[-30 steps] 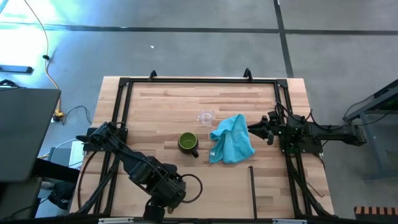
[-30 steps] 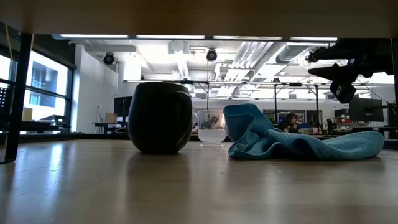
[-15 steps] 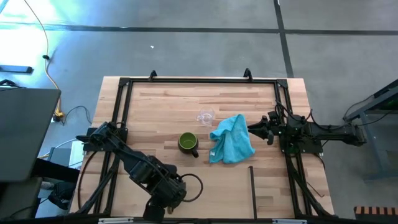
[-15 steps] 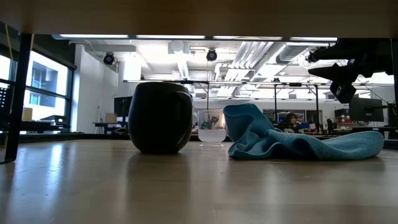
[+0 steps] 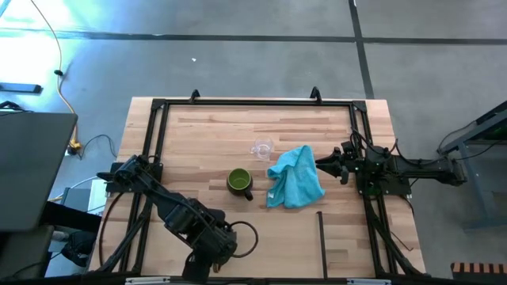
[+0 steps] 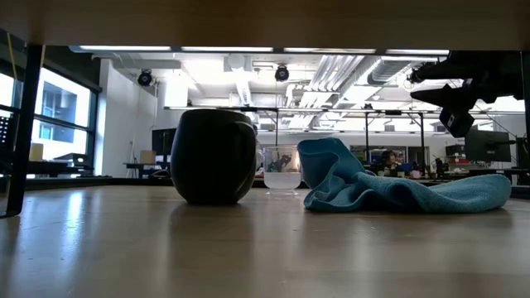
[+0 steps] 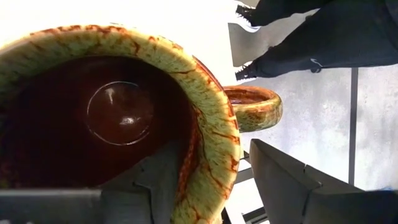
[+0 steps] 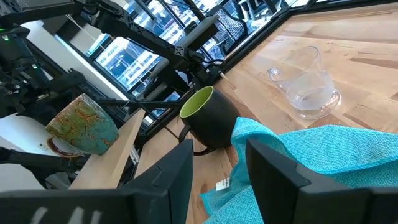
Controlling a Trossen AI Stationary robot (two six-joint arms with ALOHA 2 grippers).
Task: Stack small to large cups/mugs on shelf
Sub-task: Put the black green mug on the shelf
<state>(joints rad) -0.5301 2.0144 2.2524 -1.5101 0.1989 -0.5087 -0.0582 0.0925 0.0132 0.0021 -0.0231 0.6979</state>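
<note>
The left gripper [image 7: 208, 168] is found at the near edge of the table [image 5: 206, 119], low on the left in the high view. Its fingers are set astride the wall of the brown mug [image 7: 214, 106]: one finger is inside the dark red bowl, the other outside the mottled green-and-rust rim. A strip of light floor is seen between the outer finger and the mug wall, so the jaws are judged slack and the mug let go rather than squeezed. The mug's handle [image 7: 255, 107] is turned away from the inner finger, just beyond the outer one. From the right wrist view the mug is seen tilted at the end of the wooden shelf [image 5: 285, 253]; whether it rests on the wood cannot be told. Beyond the mug, a person's legs [image 7: 323, 37] are seen on the floor.

Well ahead of the left gripper, toward the table's middle, the green mug [image 5: 239, 182] is stood upright. The clear glass cup [image 5: 262, 148] is placed farther on, apart from it. The turquoise cloth [image 5: 297, 178] is crumpled just in front of the right gripper [image 5: 323, 165].

The right gripper is held above the table, its fingers spread apart and nothing between them. The green mug and the glass cup lie ahead of it, past the cloth.
</note>
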